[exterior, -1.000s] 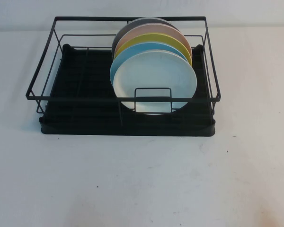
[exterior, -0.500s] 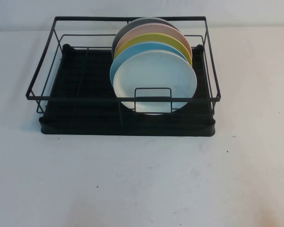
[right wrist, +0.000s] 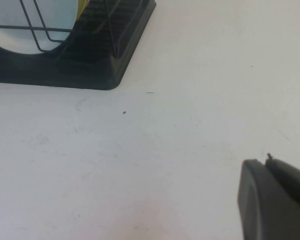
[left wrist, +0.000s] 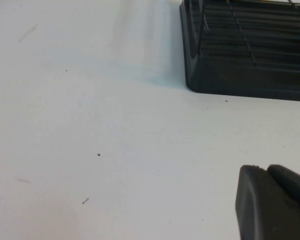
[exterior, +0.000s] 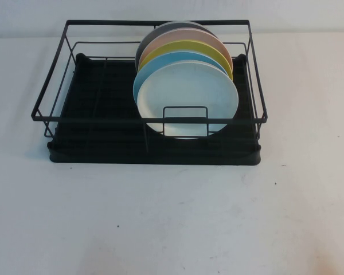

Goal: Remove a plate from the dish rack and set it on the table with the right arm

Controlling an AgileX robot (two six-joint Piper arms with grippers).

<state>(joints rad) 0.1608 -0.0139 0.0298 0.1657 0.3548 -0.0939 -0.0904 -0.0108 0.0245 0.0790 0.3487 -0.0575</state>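
Matte plastic-looking plate [exterior: 186, 97] stands in the black wire dish rack [exterior: 51, 117]; table [exterior: 172, 217] white, slightly scuffed.

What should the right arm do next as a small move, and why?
Probably lift the right gripper toward the dish rack: it is shut, low over the table, well away from the rack, and the white plate stands untouched in front. The left gripper hangs parked.
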